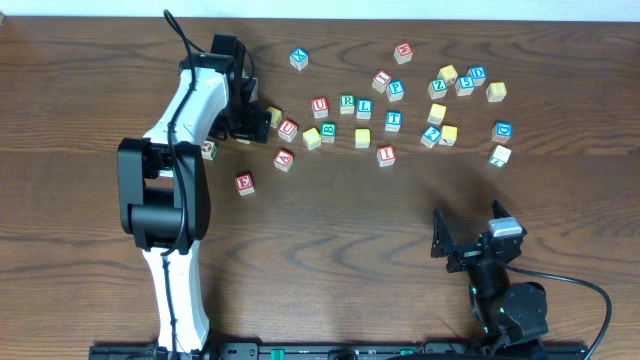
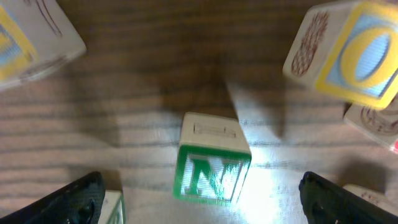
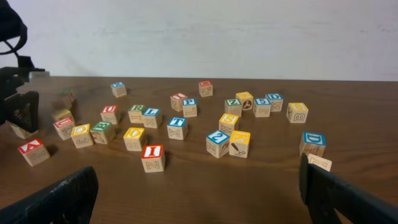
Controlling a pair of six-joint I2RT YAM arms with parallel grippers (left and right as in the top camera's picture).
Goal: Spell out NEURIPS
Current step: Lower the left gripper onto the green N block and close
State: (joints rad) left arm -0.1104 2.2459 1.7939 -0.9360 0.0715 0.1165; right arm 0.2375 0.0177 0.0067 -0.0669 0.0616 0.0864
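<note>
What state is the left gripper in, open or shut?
Open. The left gripper has its fingers wide apart, the N cube untouched between them.

Even overhead light, blurred wrist close-up, white glare

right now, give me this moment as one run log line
left gripper open above N cube, not touching | right gripper open, parked apart from cubes, holding nothing | word not started
</note>
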